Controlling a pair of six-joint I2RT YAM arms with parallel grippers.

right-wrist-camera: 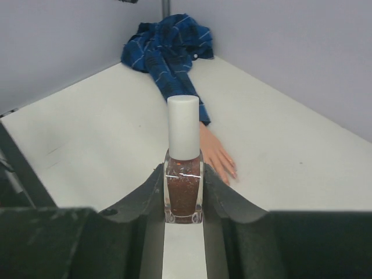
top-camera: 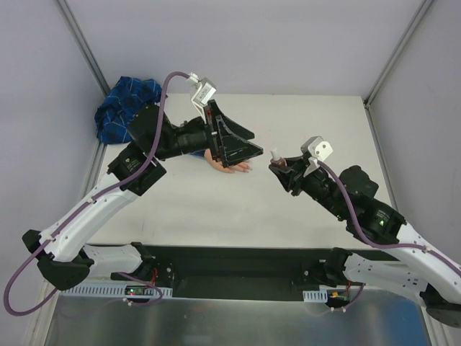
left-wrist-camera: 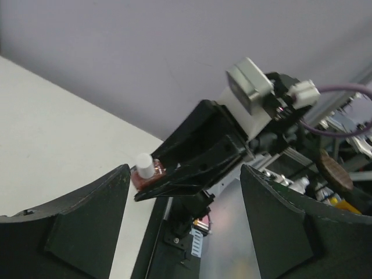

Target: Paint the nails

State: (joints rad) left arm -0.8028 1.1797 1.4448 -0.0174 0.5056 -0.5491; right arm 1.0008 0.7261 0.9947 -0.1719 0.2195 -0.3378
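A pale fake hand (right-wrist-camera: 216,154) lies flat on the white table (right-wrist-camera: 93,139), its nails (right-wrist-camera: 232,172) pointing toward the right arm. Its blue plaid sleeve (right-wrist-camera: 168,49) trails to the back left corner. My right gripper (right-wrist-camera: 183,174) is shut on a small bottle of reddish-brown glitter polish (right-wrist-camera: 183,192), held upright with its white cap (right-wrist-camera: 183,125) on. From above, the bottle (top-camera: 276,160) hangs just right of the hand (top-camera: 232,166). My left gripper (top-camera: 256,143) hovers over the hand, open and holding nothing. The left wrist view shows the bottle (left-wrist-camera: 143,173) beyond its spread fingers (left-wrist-camera: 87,221).
The bunched part of the sleeve (top-camera: 126,108) sits at the table's back left corner against the grey wall. A black strip and metal rail (top-camera: 230,270) run along the near edge between the arm bases.
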